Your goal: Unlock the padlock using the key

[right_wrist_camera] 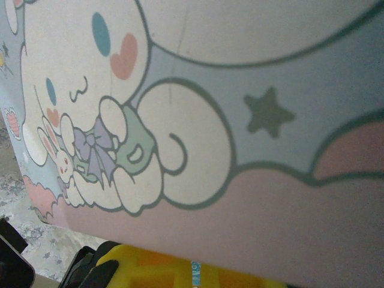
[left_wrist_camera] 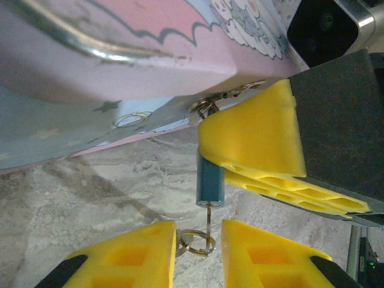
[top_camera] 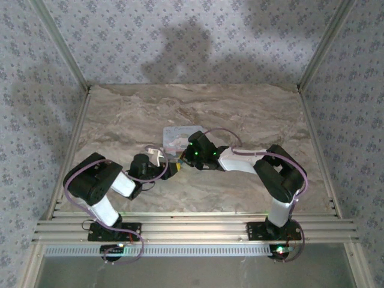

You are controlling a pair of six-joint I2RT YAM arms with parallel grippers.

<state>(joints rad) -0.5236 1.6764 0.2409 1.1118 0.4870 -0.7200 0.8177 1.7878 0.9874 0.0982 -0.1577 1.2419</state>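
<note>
The padlock (top_camera: 180,137) is seen near the middle of the table (top_camera: 240,108), where both arms meet. The padlock is pinched by the right gripper (right_wrist_camera: 195,273) just above the key. The left gripper (left_wrist_camera: 198,252) is slightly spread around the key ring (left_wrist_camera: 197,242)

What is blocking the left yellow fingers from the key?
Nothing visible. The key sits in the blue padlock at the edge of the pink and blue cartoon box, ahead of the open left gripper, and its metal ring lies between the yellow fingers.
</note>
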